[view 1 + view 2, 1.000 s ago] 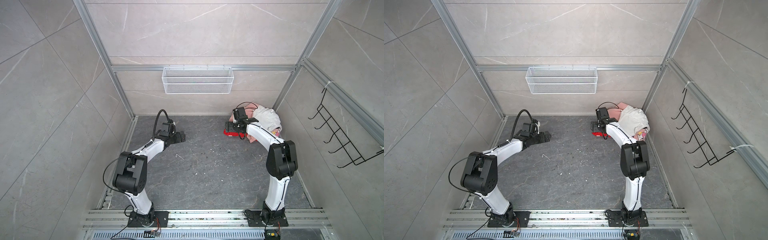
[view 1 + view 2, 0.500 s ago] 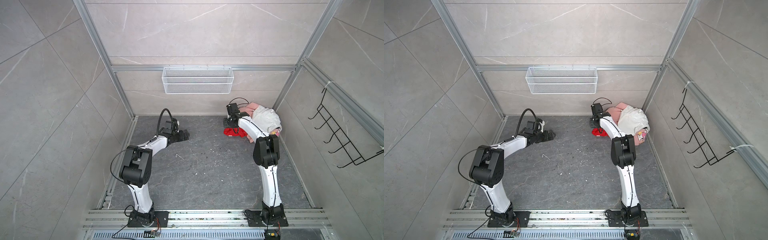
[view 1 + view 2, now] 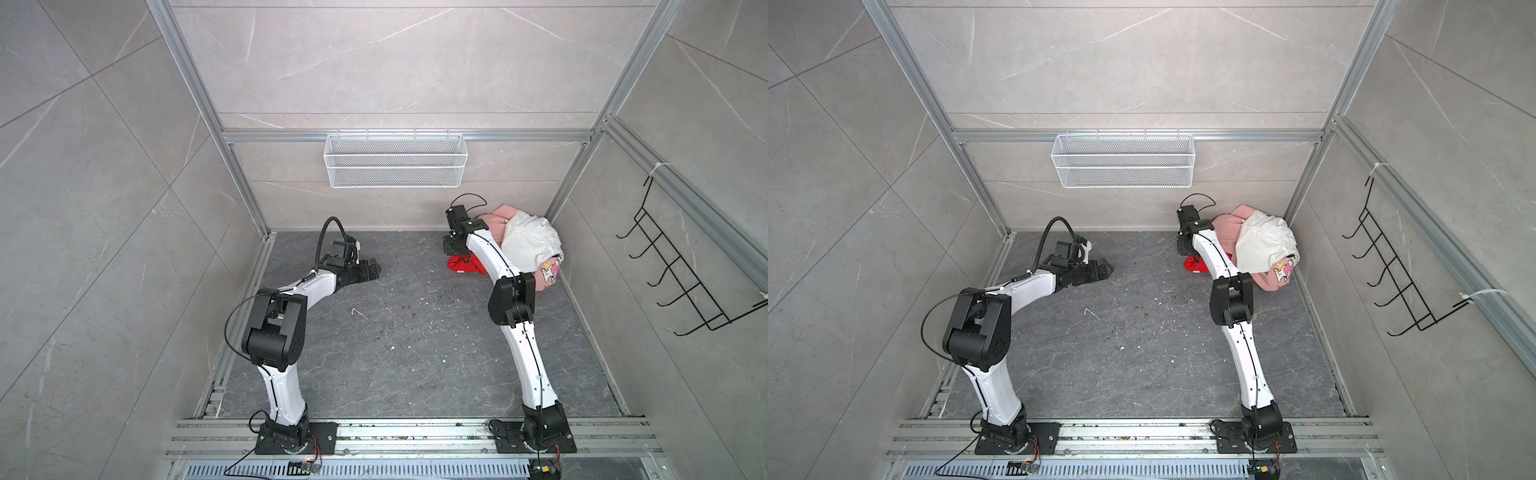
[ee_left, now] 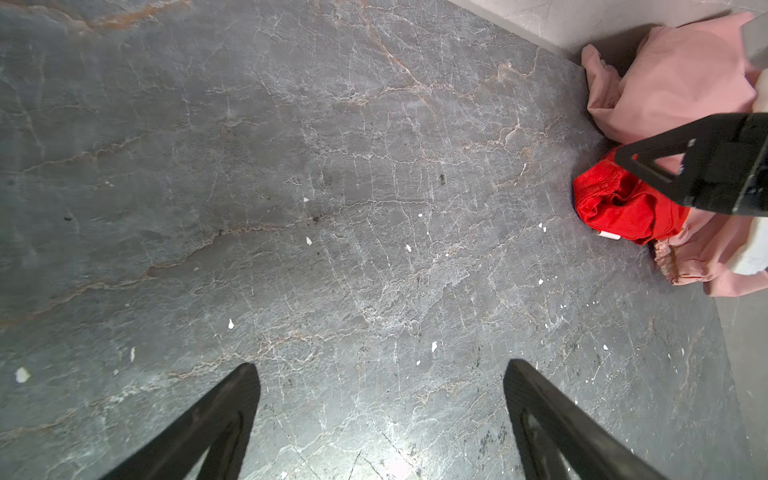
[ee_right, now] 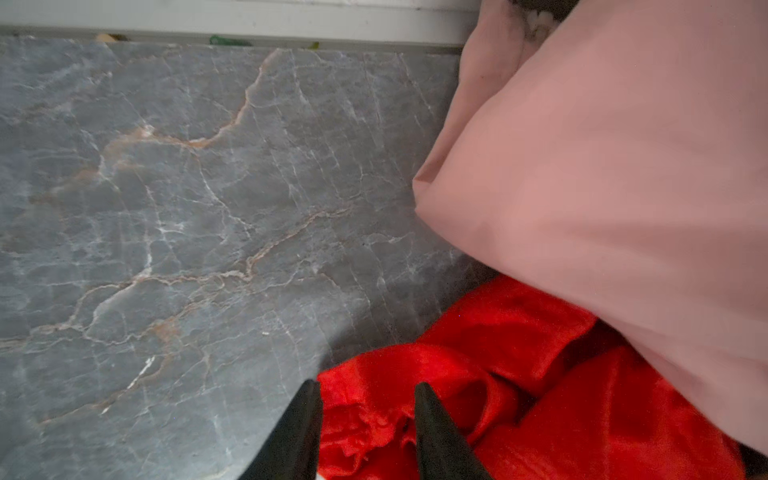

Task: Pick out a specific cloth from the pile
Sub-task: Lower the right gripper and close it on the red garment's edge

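In both top views, your right gripper (image 3: pixel 459 257) points down at the near left foot of the pile (image 3: pixel 530 245), which sits in the far right corner. The cloth (image 3: pixel 462 266) is a small, bright red bunch on the grey floor (image 3: pixel 415 332). It lies against the pink garment (image 3: pixel 494 220), and the white garment (image 3: pixel 532 249) is heaped on top. Your left gripper (image 3: pixel 371 268) hovers low over bare floor, well away from the pile.

From the left wrist, your left gripper (image 4: pixel 380 368) has its jaws spread wide with nothing between them. The cloth (image 4: pixel 623 208) shows as crumpled, slightly glossy red fabric with a small white tag (image 4: pixel 609 235) at its edge. One black finger (image 4: pixel 648 162) of the other arm crosses over it.

From the right wrist, the jaws of your right gripper (image 5: pixel 368 399) stand narrow. They are closing on a ruffled fold of the cloth (image 5: pixel 519 374), and the pink garment (image 5: pixel 602 187) bulges just beside them.

A second ago those jaws were wide and that arm was folded closer in. It now reaches further toward the back wall (image 3: pixel 395 216). The cloth lies where it lay, and your left arm has stretched slightly forward.
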### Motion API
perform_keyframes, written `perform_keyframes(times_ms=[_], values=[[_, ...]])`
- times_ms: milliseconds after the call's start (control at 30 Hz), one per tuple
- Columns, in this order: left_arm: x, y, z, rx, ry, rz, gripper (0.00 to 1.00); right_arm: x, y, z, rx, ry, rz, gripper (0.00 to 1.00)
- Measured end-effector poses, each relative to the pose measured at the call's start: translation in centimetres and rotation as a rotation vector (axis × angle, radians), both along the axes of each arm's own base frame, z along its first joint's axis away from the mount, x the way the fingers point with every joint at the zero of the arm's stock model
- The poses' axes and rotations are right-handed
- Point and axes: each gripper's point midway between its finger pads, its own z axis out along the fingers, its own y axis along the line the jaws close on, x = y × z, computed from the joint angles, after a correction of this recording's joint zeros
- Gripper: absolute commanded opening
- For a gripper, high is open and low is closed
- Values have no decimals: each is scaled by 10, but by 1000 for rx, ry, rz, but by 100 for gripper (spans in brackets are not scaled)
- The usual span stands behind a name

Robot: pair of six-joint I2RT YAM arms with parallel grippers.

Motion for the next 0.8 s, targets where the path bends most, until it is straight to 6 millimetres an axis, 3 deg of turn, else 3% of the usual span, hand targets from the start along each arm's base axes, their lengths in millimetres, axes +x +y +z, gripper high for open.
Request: perform_keyframes(times_ms=[800], values=[[-2,-3,-6,-14,22,-3,95,-1,-6,-27,-15,36,-56,33]])
